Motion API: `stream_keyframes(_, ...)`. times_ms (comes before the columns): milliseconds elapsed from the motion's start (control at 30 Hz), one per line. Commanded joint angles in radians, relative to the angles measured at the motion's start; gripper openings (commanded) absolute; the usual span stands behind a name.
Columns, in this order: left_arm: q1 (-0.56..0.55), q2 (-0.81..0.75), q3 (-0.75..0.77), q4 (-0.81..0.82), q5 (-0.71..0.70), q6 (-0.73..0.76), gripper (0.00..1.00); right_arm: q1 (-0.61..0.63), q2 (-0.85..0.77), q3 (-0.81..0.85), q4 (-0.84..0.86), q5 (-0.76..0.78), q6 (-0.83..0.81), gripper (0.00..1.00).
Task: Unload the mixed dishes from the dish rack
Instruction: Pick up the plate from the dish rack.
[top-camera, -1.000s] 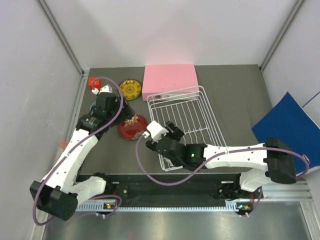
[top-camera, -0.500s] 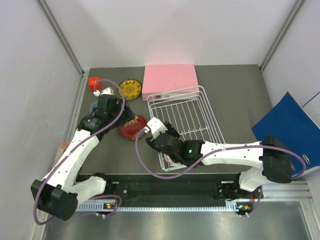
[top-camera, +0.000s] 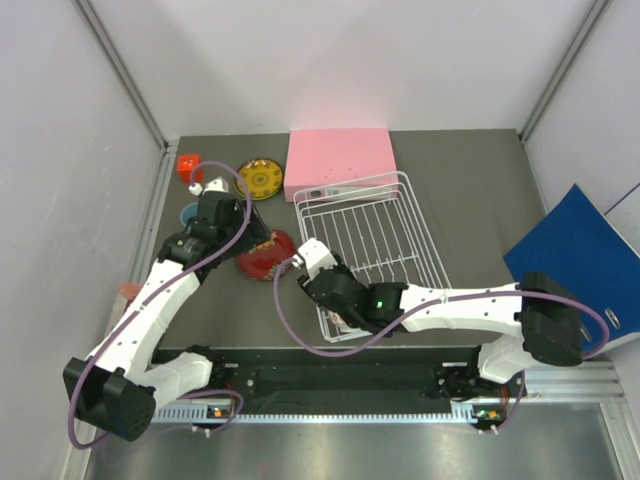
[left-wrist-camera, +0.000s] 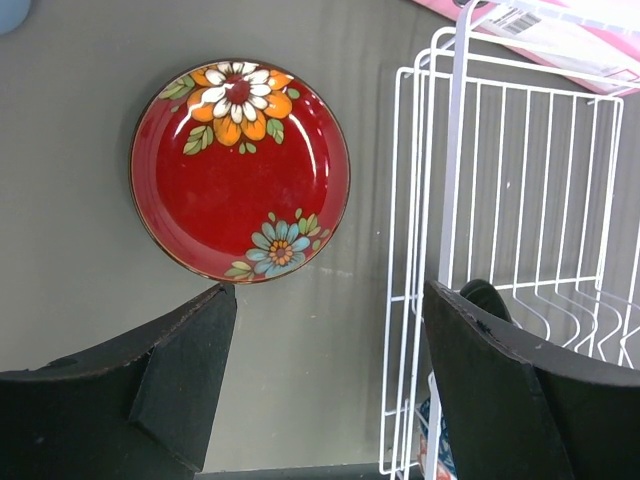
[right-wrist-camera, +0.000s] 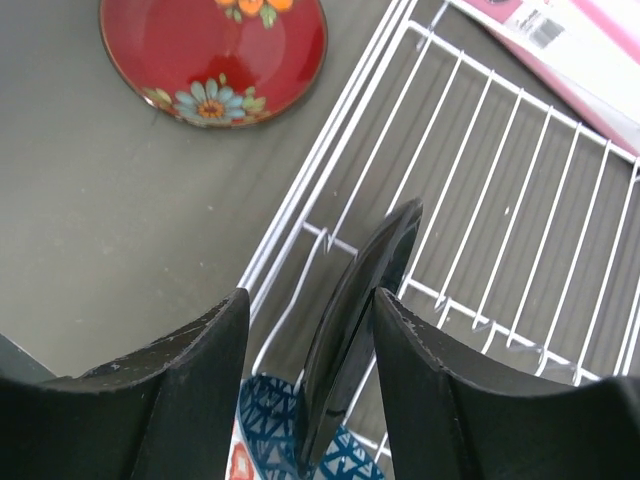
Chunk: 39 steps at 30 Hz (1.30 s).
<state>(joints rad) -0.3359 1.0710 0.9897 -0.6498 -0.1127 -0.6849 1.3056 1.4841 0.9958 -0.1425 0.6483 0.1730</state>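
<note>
Flanking dark table (top-camera: 480, 190), dish rack (top-camera: 372, 232): pale walls (top-camera: 350, 60)

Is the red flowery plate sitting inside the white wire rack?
No, the red plate lies flat on the table, outside the dish rack.

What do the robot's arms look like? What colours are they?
The left arm and right arm have smooth white links with chunky black joints. A purple cable loops along each one. The right arm shows a small green light. Each end effector has two blocky black fingers.
</note>
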Motion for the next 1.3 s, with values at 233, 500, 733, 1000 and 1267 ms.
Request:
stream_keyframes(233, -0.003, -0.019, -0.037, 0.056, 0.005, -0.013, 0.80, -0.008, 0.025, -0.023, 0.001, -0.029, 0.062, 0.40)
stream_keyframes(500, -0.003, -0.016, -0.040, 0.061, 0.007, -0.011, 0.80, -0.006, -0.011, -0.022, -0.023, 0.010, 0.043, 0.18)
stream_keyframes(733, -0.003, -0.019, -0.043, 0.061, 0.004, -0.010, 0.80, -0.006, -0.031, 0.012, -0.074, 0.022, 0.004, 0.00)
stream_keyframes(1000, -0.003, -0.011, -0.045, 0.067, 0.011, -0.010, 0.79, -0.008, -0.080, 0.056, -0.126, 0.056, -0.049, 0.00)
stream_keyframes(1267, -0.003, -0.002, -0.033, 0.070, 0.008, -0.001, 0.79, -0.002, -0.171, 0.122, -0.166, 0.096, -0.128, 0.00)
